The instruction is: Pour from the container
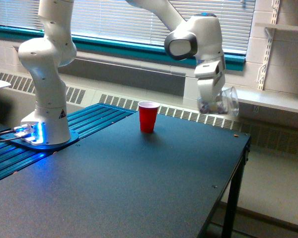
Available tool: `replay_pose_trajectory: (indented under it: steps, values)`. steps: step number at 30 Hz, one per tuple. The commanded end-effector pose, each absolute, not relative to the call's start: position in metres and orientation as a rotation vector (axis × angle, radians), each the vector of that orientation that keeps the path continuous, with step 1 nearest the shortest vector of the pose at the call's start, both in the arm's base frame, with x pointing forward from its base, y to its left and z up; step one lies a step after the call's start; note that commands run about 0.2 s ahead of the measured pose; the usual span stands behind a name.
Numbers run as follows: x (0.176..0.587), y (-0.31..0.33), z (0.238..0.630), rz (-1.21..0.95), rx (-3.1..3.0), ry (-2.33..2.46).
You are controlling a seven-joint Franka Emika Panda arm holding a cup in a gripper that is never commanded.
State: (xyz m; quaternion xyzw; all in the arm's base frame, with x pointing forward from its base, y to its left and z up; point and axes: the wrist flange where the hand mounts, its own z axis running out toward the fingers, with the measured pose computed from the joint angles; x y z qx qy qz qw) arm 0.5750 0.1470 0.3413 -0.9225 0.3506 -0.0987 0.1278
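Note:
The container (219, 103), a small clear plastic cup with pinkish candies inside, hangs in the air tilted on its side, its mouth toward the exterior view's right. My gripper (212, 99) is shut on it, blurred by motion. It sits above the table's far right part, well to the right of the red cup (148, 116) and slightly higher than that cup's rim. The red cup stands upright on the dark table (139, 183), its white inner wall showing at the mouth.
The arm's white base (44, 74) stands at the exterior view's left on a blue ribbed plate (89, 119). The table's right edge (228, 183) drops off to the floor. A white wall shelf (268, 99) runs behind the container. A small object (234, 135) lies near the table's far right corner.

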Motion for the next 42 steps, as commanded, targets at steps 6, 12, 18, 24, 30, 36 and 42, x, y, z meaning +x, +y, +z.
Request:
replay_pose_trajectory:
  steps: [6, 12, 18, 24, 30, 36, 42]
  values:
    - [0.534, 0.271, 0.394, -0.298, -2.539, 0.900]
    - [0.500, 0.314, 0.403, -0.243, -2.527, 0.833]
    - [0.471, 0.342, 0.417, -0.203, -2.497, 0.803]
    - [0.445, 0.358, 0.421, -0.166, -2.497, 0.797]
    - [0.412, 0.367, 0.414, -0.116, -2.559, 0.809]
    - [0.383, 0.372, 0.413, -0.113, -2.593, 0.808]
    - [0.359, 0.381, 0.419, -0.110, -2.588, 0.814]
